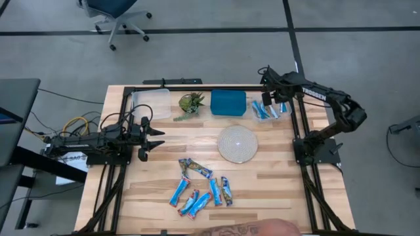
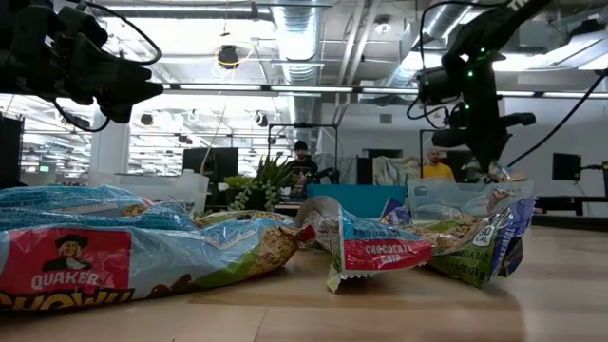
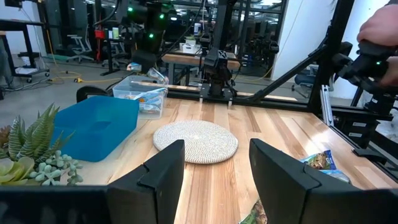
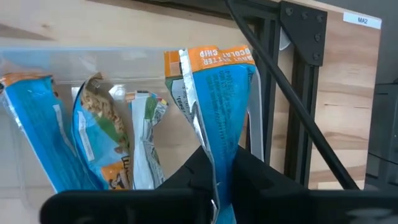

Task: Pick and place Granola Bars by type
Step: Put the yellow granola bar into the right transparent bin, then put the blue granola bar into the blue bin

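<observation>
A granola bar (image 4: 214,93) hangs pinched in the right gripper (image 4: 214,165) over the clear bin (image 1: 269,110) holding its kind, while unsorted bars (image 1: 200,189) wait near the spread left gripper (image 1: 157,139).

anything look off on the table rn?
A person's bare, tattooed arm reaches over the near edge. Loose granola bars lie scattered at the near edge, unsorted, as expected mid-task. Right pincer holds a bar over the clear bin; left pincer waits open.

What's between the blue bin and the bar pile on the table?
In the high view, the round woven disc sits between the blue bin and the loose bars, slightly right of the line.
</observation>
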